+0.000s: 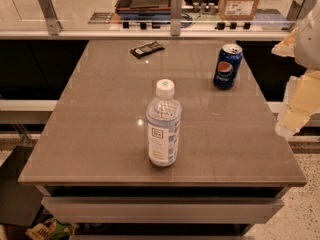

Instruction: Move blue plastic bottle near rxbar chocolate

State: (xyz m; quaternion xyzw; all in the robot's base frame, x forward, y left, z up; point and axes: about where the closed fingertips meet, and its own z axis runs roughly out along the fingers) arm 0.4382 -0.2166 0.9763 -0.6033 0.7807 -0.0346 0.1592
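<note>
My gripper [299, 101], at the frame's right edge, is made of pale cream-yellow blocky pieces beneath a rounded whitish-grey shell.

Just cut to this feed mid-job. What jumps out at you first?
The bottle stands upright near the front edge of the table, roughly centred. The rxbar lies flat near the far edge, well away from the bottle, and a Pepsi can stands at the far right. The gripper hangs at the right edge of the view, beside the table, touching nothing.
</note>
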